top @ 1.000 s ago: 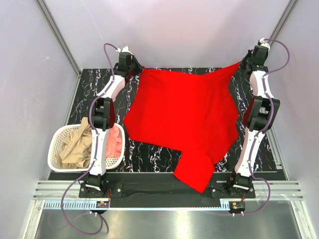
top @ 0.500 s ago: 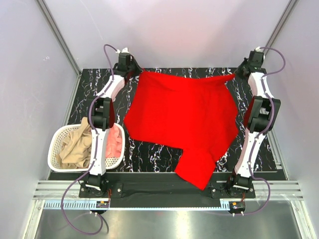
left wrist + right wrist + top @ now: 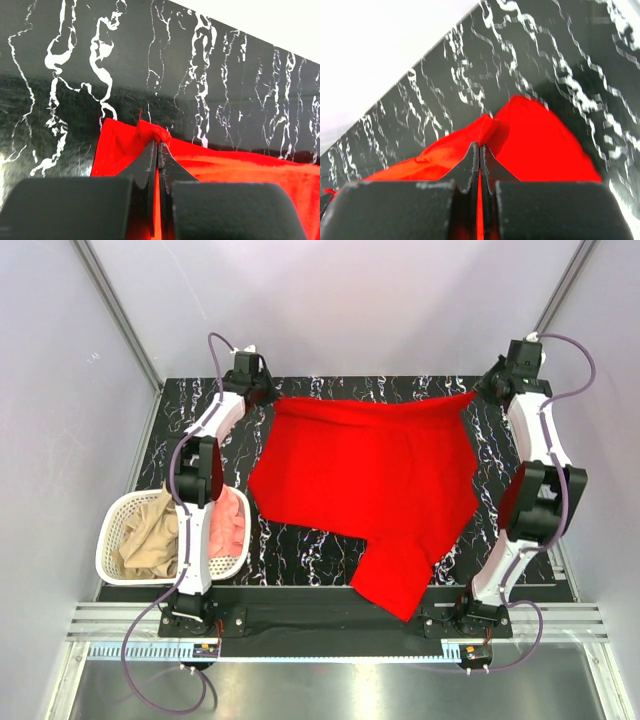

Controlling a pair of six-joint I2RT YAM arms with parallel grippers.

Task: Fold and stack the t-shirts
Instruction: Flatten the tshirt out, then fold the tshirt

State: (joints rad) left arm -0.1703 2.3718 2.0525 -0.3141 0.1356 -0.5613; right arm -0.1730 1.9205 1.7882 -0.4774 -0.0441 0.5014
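Looking down from above, we see the red t-shirt (image 3: 365,480) spread across the black marbled table (image 3: 300,545), its far edge drawn into a nearly straight line between the two arms. The left gripper (image 3: 264,392) sits at the far-left corner of that edge and the right gripper (image 3: 482,390) at the far-right corner. In the left wrist view we find the jaws pressed together with a small bunch of red cloth pinched at their tips, close over the tabletop. The right wrist view shows the same, the jaws clenched on a fold of the shirt's corner. The near part of the shirt lies on the table, and one tongue of cloth reaches the near edge, closer to the right arm's base. At the near left, beside the left arm, a white perforated laundry basket (image 3: 108,540) holds a tan-beige t-shirt (image 3: 150,535) and a salmon-pink t-shirt (image 3: 232,525), both crumpled.
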